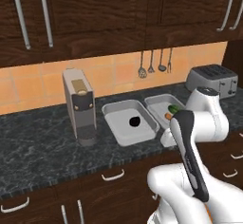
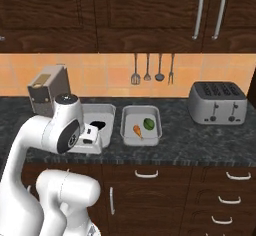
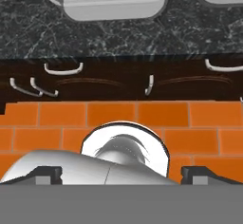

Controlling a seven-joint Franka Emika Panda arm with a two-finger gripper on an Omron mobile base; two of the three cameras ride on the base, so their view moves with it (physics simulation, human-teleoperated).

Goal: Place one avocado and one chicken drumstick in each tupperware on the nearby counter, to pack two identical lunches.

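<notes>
Gripper (image 3: 121, 175): two dark fingertips (image 3: 47, 174) set far apart at the 6 o'clock edge of the hand view, jaws spread wide, nothing between them. In both base views the hand itself is tucked behind the arm's own white links, so its tips are hard to make out there. Counter (image 1: 38, 142) runs the full width, black stone with grey veins. Left tupperware (image 1: 129, 121) sits mid-counter holding a dark avocado (image 1: 135, 121); from the right side the arm covers most of this tray. Right tupperware (image 2: 141, 125) lies just beside it toward 3 o'clock, holding a green avocado (image 2: 148, 123) and an orange chicken drumstick (image 2: 137, 130); in the left base view the arm cuts off that tray's near corner. Coffee machine (image 1: 79, 105) stands at 9 o'clock from the trays, its face too blurred for any label. Toaster (image 2: 218, 102) at 3 o'clock, no readable writing. Hanging utensils (image 2: 152, 70) on the orange tiled wall at 12 o'clock. Open stone between right tray and toaster, and along the front edge over the drawers (image 2: 220, 195). Hand view: counter edge, drawer handles, orange floor tiles.
</notes>
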